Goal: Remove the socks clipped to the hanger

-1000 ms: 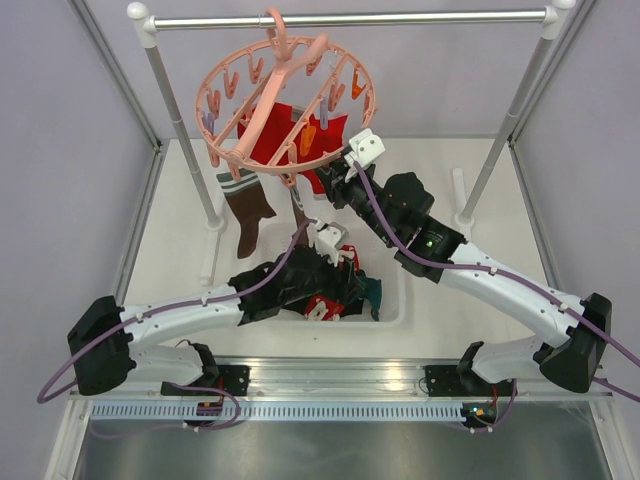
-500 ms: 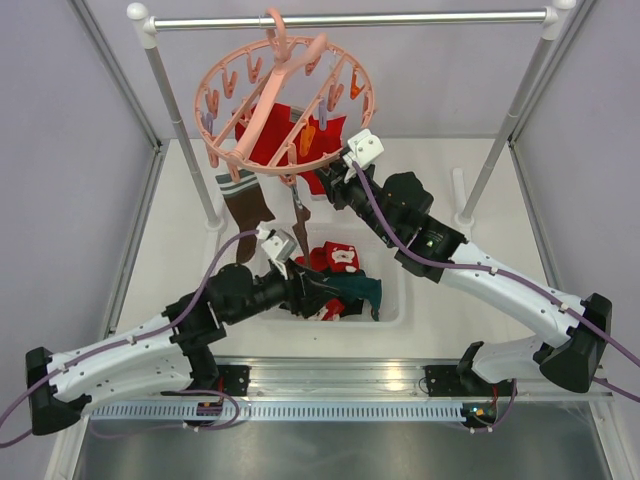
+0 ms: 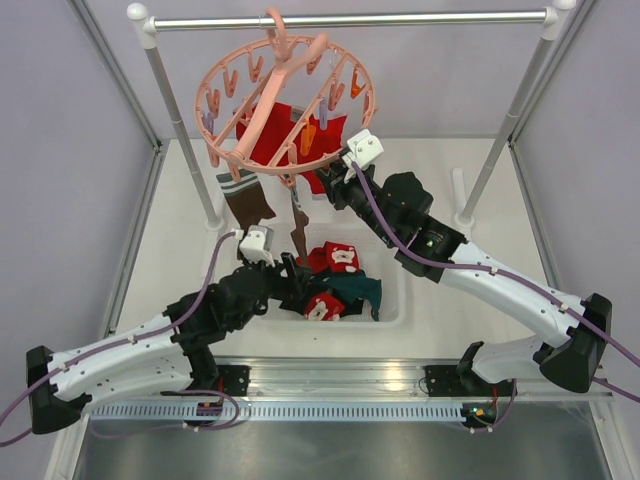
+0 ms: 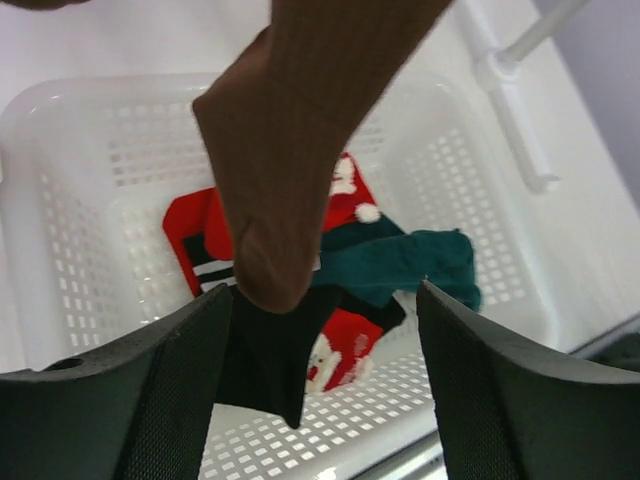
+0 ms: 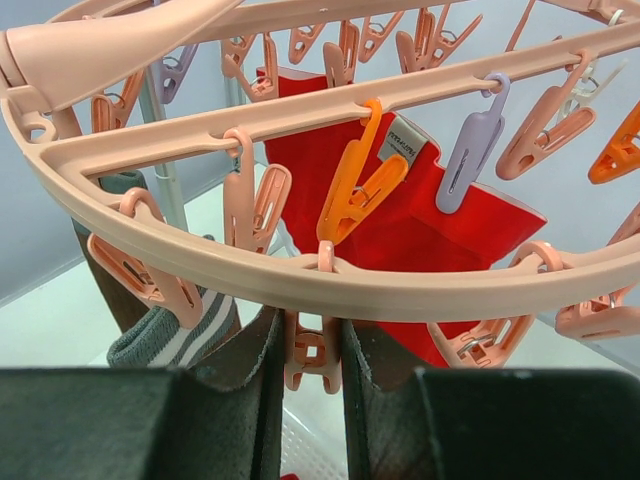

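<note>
Top external is showing the left gripper [image 3: 293, 275] pulled back from over the basket [image 3: 392, 305] toward its left side. Its jaws are standing wide and gripping nothing, and the brown sock [image 4: 290, 170] is dangling between them untouched. The right gripper [image 5: 307, 332] is still squeezing a clip [image 5: 308, 358] under the hanger [image 3: 290, 62], where red socks [image 3: 272, 135] are hanging.

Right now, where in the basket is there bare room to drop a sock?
Bare floor runs along the left and far walls of the basket. Middle and right are crowded with red socks and a teal sock. The brown sock hangs over the middle.
</note>
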Motion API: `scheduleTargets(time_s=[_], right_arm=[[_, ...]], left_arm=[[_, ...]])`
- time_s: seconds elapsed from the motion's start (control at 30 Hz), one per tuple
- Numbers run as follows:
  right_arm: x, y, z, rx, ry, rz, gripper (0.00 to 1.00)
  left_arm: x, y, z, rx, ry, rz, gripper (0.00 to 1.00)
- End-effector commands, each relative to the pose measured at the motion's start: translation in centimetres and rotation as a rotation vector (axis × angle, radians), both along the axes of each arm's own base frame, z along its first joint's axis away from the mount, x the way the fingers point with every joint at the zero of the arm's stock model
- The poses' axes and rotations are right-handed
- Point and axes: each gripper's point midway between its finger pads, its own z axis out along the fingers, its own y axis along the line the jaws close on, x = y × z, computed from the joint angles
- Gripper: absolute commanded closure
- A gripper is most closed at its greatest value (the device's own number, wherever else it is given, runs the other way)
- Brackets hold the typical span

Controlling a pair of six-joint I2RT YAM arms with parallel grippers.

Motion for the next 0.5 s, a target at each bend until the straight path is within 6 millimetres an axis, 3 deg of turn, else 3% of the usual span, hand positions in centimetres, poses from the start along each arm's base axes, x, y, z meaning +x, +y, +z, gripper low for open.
scheduleTargets(time_s=[0.0, 0.13, 0.33, 0.4, 0.47], right_arm=[[-0.5, -1.0, 3.3, 0.047, -0.050, -0.019, 0.92], [-0.5, -1.0, 3.3, 0.046, -0.049, -0.020, 0.92], [-0.5, -1.1, 3.2, 0.041, -0.045, -0.022, 0.92], [-0.5, -1.0, 3.2, 0.043, -0.043, -0.020, 0.91], [-0.6, -1.0, 3.2, 0.045, -0.042, -0.018, 0.91]], left_arm=[[2.0, 1.3, -0.9, 0.059, 0.005, 0.164, 0.21], [3.4, 0.1, -3.2, 0.171, 0.013, 0.198, 0.16], [5.1, -1.3, -4.2, 0.200, -0.019, 0.240, 0.16], [5.6, -2.0, -4.5, 0.218, -0.033, 0.235, 0.19], [5.9, -2.6, -4.2, 0.218, -0.051, 0.222, 0.37]])
